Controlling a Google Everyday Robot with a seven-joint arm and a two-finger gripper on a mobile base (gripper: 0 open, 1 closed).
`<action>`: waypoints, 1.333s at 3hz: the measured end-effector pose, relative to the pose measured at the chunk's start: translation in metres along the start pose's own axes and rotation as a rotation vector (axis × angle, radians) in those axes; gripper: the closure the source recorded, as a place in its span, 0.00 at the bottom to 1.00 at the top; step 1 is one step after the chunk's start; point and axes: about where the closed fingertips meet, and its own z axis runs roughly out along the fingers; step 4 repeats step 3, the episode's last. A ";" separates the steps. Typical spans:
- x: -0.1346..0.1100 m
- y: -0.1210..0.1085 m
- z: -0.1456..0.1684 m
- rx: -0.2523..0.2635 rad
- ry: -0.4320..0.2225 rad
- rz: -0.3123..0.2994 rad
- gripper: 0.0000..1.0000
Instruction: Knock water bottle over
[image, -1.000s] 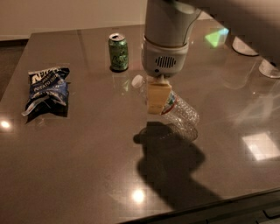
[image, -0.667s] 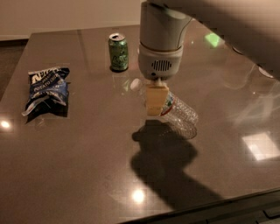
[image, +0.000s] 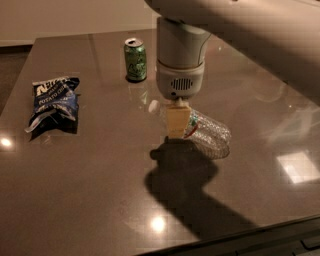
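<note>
The arm (image: 240, 30) is a smooth shell of pale grey-white, and its broad upper link is thick and rounded, shading to a dull beige-grey on the underside. The wrist (image: 181, 50) is a stout cylinder of the same pale plastic, ringed low down by a thin tan band (image: 180, 66). Below the band the housing swells slightly and carries a small grille (image: 182, 84) of fine dark slots. From its underside hangs the tool (image: 178, 122), a blocky, flat-faced piece of pale yellowish cream. It is over the middle of the desk (image: 100, 200), somewhat nearer the far edge than the near one.
</note>
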 end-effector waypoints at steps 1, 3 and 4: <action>-0.001 0.005 0.007 -0.015 -0.003 -0.006 0.15; -0.005 0.009 0.012 -0.009 -0.033 -0.009 0.00; -0.005 0.009 0.012 -0.009 -0.033 -0.009 0.00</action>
